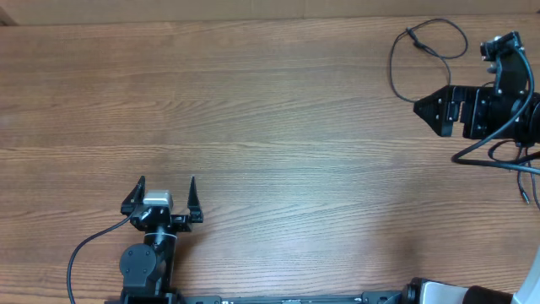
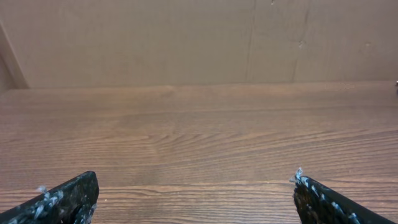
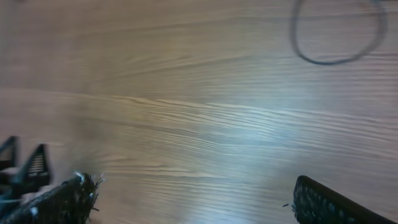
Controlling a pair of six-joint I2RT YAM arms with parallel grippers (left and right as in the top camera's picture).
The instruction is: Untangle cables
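One thin black cable [image 1: 391,61] lies in a loose loop at the far right of the wooden table, with a small plug end near its top. Part of its loop shows at the top right of the right wrist view [image 3: 329,62]. Another thin cord with a small plug end [image 1: 525,192] lies at the right edge, below the right arm. My right gripper [image 1: 422,108] is open and empty, pointing left, just below the loop; its fingers show wide apart in its wrist view [image 3: 193,193]. My left gripper [image 1: 166,184] is open and empty at the front left, far from the cables [image 2: 196,186].
A thick black robot wire [image 1: 485,143] curves under the right arm, and another [image 1: 80,249] trails from the left gripper. A plain wall [image 2: 186,37] stands behind the table's far edge. The left gripper shows at the lower left of the right wrist view [image 3: 25,163].
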